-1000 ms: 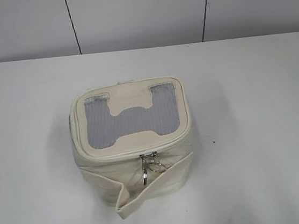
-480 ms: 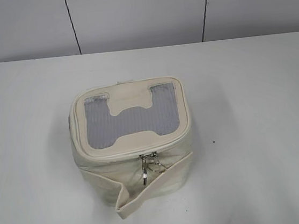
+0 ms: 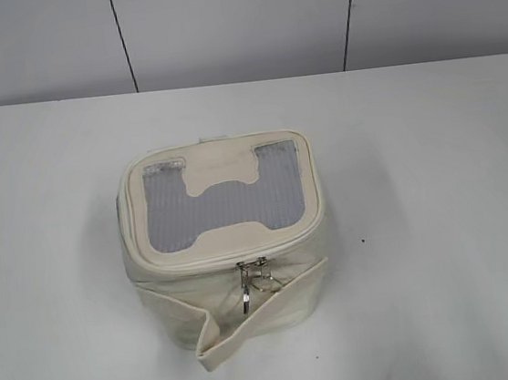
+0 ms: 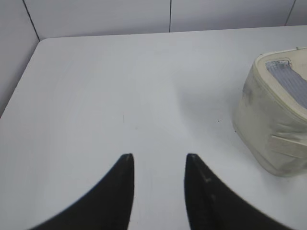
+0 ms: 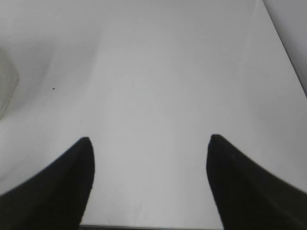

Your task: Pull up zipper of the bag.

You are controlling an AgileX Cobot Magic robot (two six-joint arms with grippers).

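My left pincer (image 4: 157, 156) and right pincer (image 5: 148, 139) both hang released above bare table (image 3: 436, 178), grasping nothing. Beyond them the bag (image 3: 227, 248) sits mid-table, its zipper (image 3: 243, 257) sliders meeting on the near face, ring pulls (image 3: 263, 283) dangling there.
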